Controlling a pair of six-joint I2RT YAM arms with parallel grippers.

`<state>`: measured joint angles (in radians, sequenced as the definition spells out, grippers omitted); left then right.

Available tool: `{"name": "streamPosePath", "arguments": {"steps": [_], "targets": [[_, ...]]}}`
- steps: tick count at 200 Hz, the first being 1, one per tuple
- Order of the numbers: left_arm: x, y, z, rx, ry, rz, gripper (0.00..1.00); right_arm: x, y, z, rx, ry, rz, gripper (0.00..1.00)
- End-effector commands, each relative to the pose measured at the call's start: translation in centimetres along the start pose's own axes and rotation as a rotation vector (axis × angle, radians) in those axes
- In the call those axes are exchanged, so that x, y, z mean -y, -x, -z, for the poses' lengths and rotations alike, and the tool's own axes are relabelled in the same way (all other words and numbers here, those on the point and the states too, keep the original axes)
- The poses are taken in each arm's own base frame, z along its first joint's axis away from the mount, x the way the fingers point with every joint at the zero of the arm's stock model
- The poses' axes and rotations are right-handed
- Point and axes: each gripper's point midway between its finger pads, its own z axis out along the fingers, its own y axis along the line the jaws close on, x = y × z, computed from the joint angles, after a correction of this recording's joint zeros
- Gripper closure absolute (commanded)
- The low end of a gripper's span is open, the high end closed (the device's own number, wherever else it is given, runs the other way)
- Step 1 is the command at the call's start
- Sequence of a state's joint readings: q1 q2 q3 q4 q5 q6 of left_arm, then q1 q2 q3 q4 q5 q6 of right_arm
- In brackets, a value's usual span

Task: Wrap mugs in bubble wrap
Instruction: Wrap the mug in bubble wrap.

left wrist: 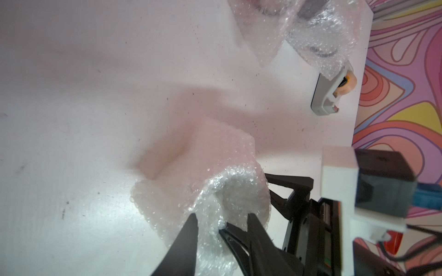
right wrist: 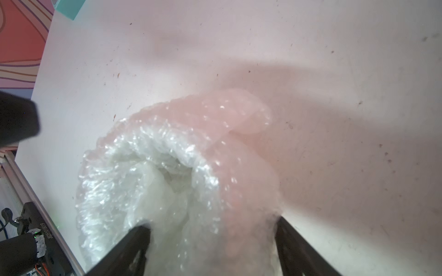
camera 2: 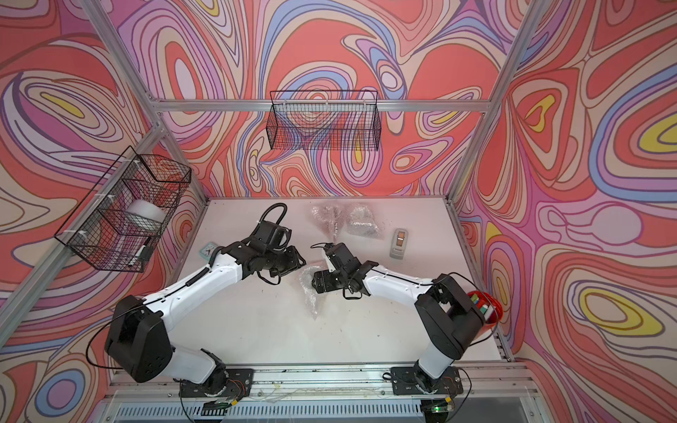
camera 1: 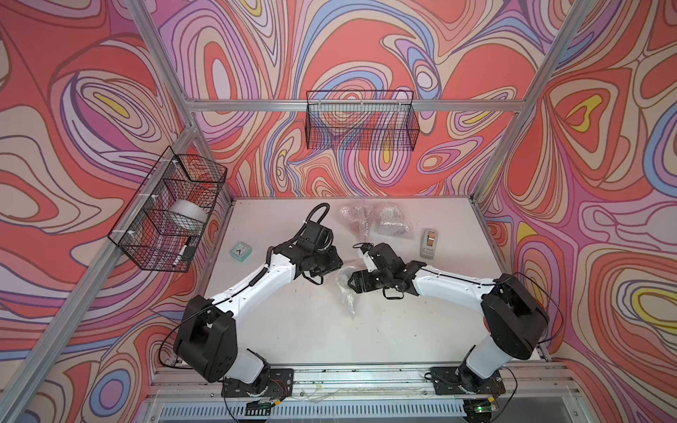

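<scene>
Top views both show a white desk (camera 1: 293, 329) speckled with dark marks. It is boxed in by aluminium rails and walls printed with swirls of red, pink, lilac, blue and yellow. One wire basket (camera 1: 361, 121) hangs at upper centre of the frame. A second basket (camera 1: 154, 256) at the left holds a white roll (camera 1: 187, 216) and a marker (camera 1: 182, 252).

A mint clock (camera 1: 240, 251) sits left of centre and a grey tape dispenser (camera 1: 428, 243) right of centre. Above centre, a reddish bundle (camera 1: 353, 216) and a greyish bundle (camera 1: 394, 221) lie side by side.

Both arms rise from bases at the lower edge, elbows out and forearms slanting inward, so the pincers meet tip to tip at frame centre. The wrap (camera 1: 346, 296) lies there on the desk, rolled around something whitish that shows in the right wrist view (right wrist: 155, 191).

The left pincer (left wrist: 221, 216) is partly spread, with nothing between its fingers. The right pincer (right wrist: 211, 224) is spread wide and straddles the roll, one finger on each side.

Lettering on a black block (right wrist: 45, 230) is too blurred to read.
</scene>
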<state>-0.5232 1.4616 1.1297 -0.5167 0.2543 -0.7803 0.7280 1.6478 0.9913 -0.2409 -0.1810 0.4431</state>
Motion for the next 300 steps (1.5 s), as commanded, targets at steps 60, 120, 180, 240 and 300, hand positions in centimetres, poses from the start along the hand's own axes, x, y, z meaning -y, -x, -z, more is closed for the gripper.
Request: {"name": "streamPosePath", "arguments": {"steps": [60,120,180,240,300], "targets": [[-2.7,-3.2,-2.1,-0.193,0.056,-0.319,0.3,1.3,-1.0,-0.7,-0.057,-0.064,-0.018,0.2],[-3.8,-5.0,-3.1,-0.25,0.039,-0.3,0.45,1.4,-1.0,-1.0,-0.067,-0.073,-0.024,0.2],[-5.4,-6.0,-5.4,-0.292,0.074,-0.259,0.41,0.9,-0.4,-1.4,-0.082,-0.043,-0.006,0.2],[-6.7,-6.1,-7.1,-0.322,0.133,-0.213,0.35,-1.1,2.9,2.8,0.028,0.193,-0.032,0.19],[-6.2,-5.8,-7.2,-0.32,0.122,-0.182,0.37,15.0,6.3,12.1,0.307,0.053,-0.462,0.33]]}}
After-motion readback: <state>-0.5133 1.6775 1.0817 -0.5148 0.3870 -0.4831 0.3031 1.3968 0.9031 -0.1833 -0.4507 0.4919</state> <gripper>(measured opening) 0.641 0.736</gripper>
